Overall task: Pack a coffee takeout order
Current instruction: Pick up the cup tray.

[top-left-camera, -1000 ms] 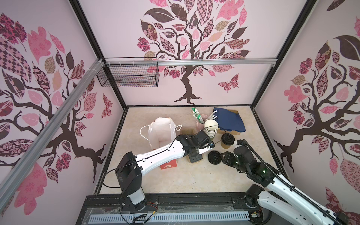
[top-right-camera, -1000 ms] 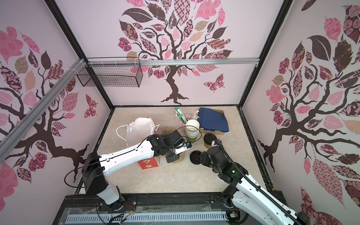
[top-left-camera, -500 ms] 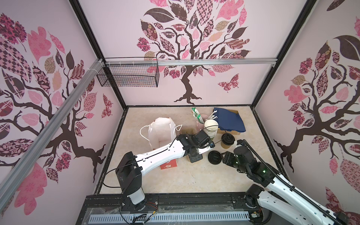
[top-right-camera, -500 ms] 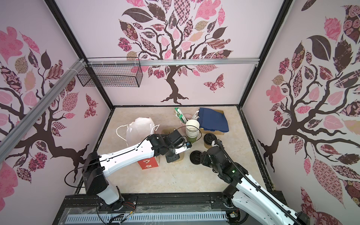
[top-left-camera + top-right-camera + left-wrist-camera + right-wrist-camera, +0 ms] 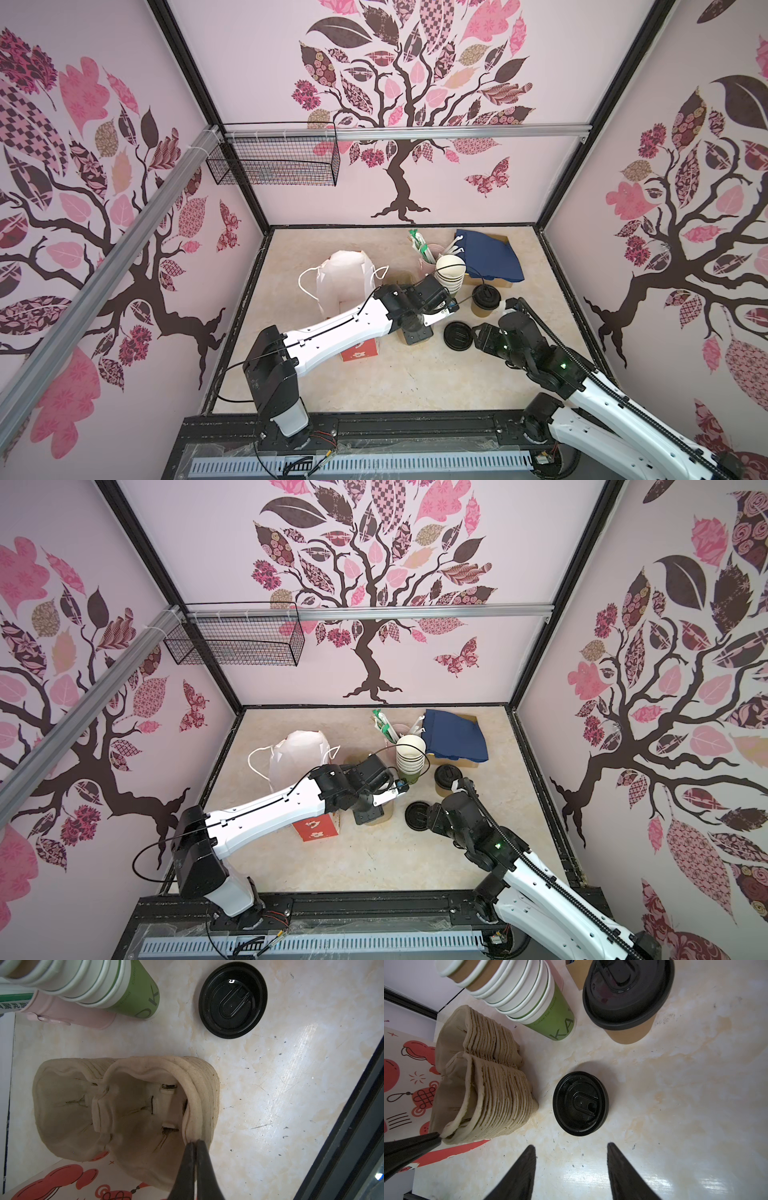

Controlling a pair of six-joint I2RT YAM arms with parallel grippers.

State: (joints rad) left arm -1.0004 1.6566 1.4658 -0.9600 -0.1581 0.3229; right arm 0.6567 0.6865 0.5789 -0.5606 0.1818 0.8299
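My left pincer (image 5: 195, 1142) nips the top carrier (image 5: 128, 1103) rim; the stack (image 5: 500, 1093) beneath may rise too. Right pincer (image 5: 571, 1145) stands open, empty.

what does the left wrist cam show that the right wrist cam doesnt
Only the left wrist view: a look straight down into the wells of the top pulp carrier. Only the right wrist view: the lidded paper cup, the layered side of the carrier stack, and the open right gripper facing the loose black lid. Both: that lid, the cup stack, the red-printed box and the left gripper shut on the top carrier's rim.
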